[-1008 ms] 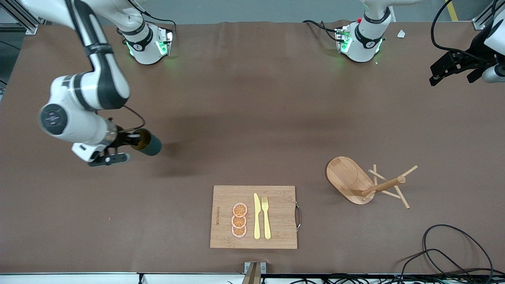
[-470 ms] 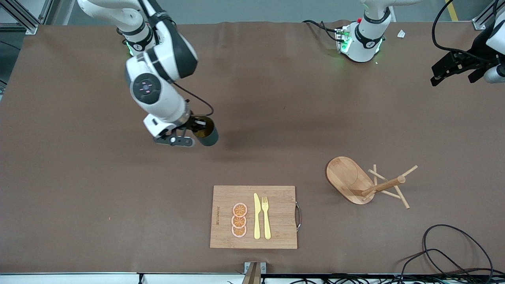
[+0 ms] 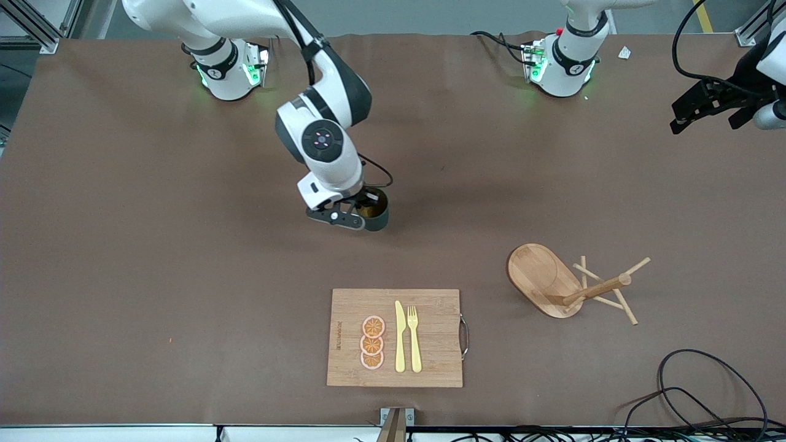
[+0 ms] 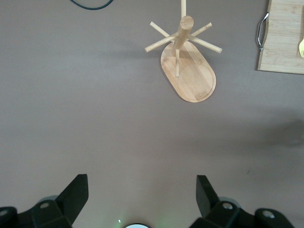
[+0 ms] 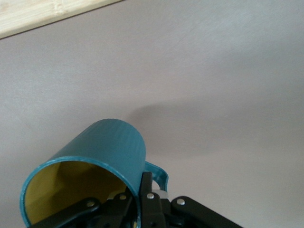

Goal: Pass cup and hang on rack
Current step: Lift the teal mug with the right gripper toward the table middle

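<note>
Right claw (image 3: 362, 215), clamped on the rim of the teal cup (image 3: 376, 212) beside its handle, has swept from the right arm's end to mid-table (image 3: 184, 307), cup tilted and airborne. This positions the cup for handover. Left claw (image 3: 706, 110) waits, fingers apart, at the left arm's end; the mug rack (image 3: 574, 285) stands empty below it.

A brown table (image 3: 153, 294) carries a wooden cutting board (image 3: 430, 301) at lower centre of the front view. The rack (image 3: 543, 277) stands on the table in the lower right area, well apart from the board.
</note>
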Motion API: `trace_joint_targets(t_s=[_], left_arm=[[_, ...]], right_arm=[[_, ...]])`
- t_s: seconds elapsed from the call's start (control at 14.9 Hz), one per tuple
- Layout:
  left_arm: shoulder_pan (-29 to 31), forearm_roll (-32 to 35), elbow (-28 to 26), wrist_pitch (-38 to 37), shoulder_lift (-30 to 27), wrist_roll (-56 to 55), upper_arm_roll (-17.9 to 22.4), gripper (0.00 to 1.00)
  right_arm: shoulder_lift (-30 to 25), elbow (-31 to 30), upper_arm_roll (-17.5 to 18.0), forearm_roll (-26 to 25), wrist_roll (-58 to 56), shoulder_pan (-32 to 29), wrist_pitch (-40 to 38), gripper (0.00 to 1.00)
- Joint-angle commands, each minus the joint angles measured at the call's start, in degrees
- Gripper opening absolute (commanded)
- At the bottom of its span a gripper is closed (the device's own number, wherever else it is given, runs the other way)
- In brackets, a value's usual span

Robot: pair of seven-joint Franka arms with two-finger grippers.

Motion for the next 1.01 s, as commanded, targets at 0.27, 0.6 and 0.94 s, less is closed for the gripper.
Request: trace_joint_targets(t_s=[0.27, 0.6, 0.94], left_arm=[[0.1, 0.4, 1.3, -1.1, 0.8, 1.1, -0.1, 1.0], [-1.1, 0.4, 1.7, -1.0, 2.8, -0.6, -1.1, 1.0], [-1.8, 0.4, 2.0, 1.3, 6.3, -12.5, -8.1, 1.0]], right_arm=[[7.4, 6.4, -0.8, 1.7, 1.8, 3.5, 3.0, 0.0], [8.8, 6.4, -0.8, 3.8, 2.7, 5.0, 5.3, 0.0], [8.9, 6.4, -0.8, 3.3, 0.7, 5.6, 5.0, 0.04]])
